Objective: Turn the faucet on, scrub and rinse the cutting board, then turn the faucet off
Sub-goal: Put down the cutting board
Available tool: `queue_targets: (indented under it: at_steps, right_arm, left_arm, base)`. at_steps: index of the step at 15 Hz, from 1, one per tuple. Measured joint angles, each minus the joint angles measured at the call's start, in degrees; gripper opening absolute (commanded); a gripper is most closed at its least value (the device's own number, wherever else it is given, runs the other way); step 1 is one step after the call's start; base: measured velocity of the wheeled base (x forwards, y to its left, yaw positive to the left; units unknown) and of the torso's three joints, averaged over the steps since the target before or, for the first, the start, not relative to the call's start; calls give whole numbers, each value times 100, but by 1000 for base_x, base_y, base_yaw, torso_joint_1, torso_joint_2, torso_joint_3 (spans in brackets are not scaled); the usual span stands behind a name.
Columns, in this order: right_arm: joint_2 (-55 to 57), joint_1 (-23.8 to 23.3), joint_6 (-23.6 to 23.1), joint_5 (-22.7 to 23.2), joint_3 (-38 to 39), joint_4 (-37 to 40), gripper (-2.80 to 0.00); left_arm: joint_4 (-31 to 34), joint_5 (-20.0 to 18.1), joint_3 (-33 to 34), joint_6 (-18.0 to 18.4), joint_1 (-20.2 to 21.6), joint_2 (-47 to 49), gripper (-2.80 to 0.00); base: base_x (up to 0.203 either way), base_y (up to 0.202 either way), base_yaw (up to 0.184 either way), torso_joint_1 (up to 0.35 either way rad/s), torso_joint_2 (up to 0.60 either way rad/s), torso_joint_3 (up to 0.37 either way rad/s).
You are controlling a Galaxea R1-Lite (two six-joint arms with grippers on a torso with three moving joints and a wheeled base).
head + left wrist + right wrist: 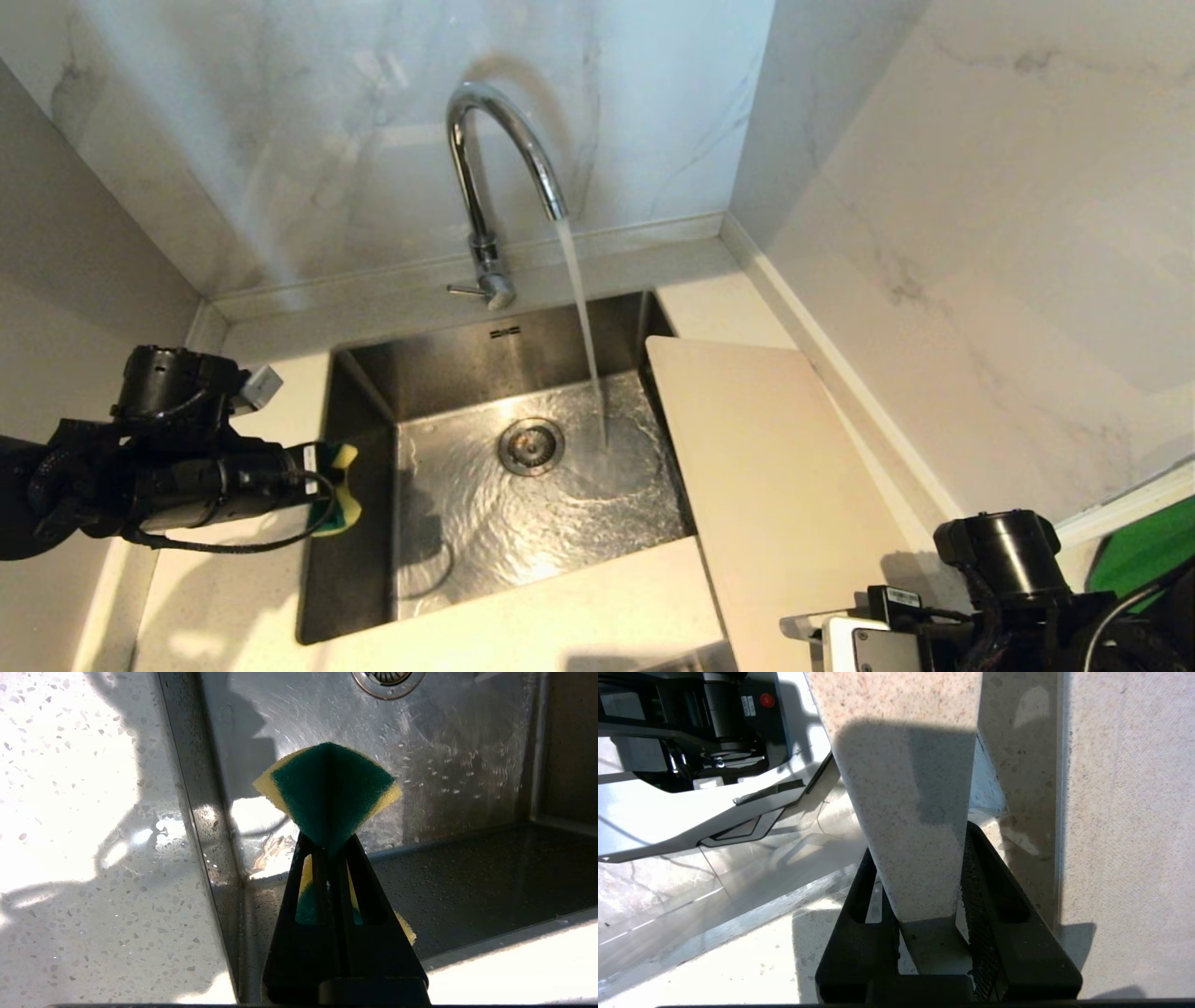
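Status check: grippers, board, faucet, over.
Left gripper shut on sponge over sink's left edge. Right gripper shut on cutting board, board dry. Faucet running. Nothing blocking.

You are viewing matte black arms: the left arm (168, 467) is trailing a looped black cable, and the right arm (1008, 588) is carrying a cylindrical black housing and a white plate.
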Motion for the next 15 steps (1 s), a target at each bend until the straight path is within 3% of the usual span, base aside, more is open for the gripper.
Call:
queue_targets:
  at_steps: [3, 4, 11, 15]
  right_arm:
    - [13, 2, -7, -11, -2, -7, -280]
    - [13, -1, -7, -23, -5, -10, 0]
    - [19, 0, 6, -91, 15, -139, 0]
    - [-65, 0, 60, 189, -44, -164, 0]
  left_arm:
    - [0, -2, 0, 0, 1, 4, -280]
    - [0, -2, 0, 0, 2, 6, -280]
    - [0, -2, -30, -3, 29, 9, -280]
    - [0, -5, -41, 0, 35, 9, -280]
  base:
    - [0, 0, 0, 0, 0, 0]
    - [0, 0, 0, 0, 0, 0]
    - [0, 0, 0, 0, 0, 0]
    - [0, 0, 0, 0, 0, 0]
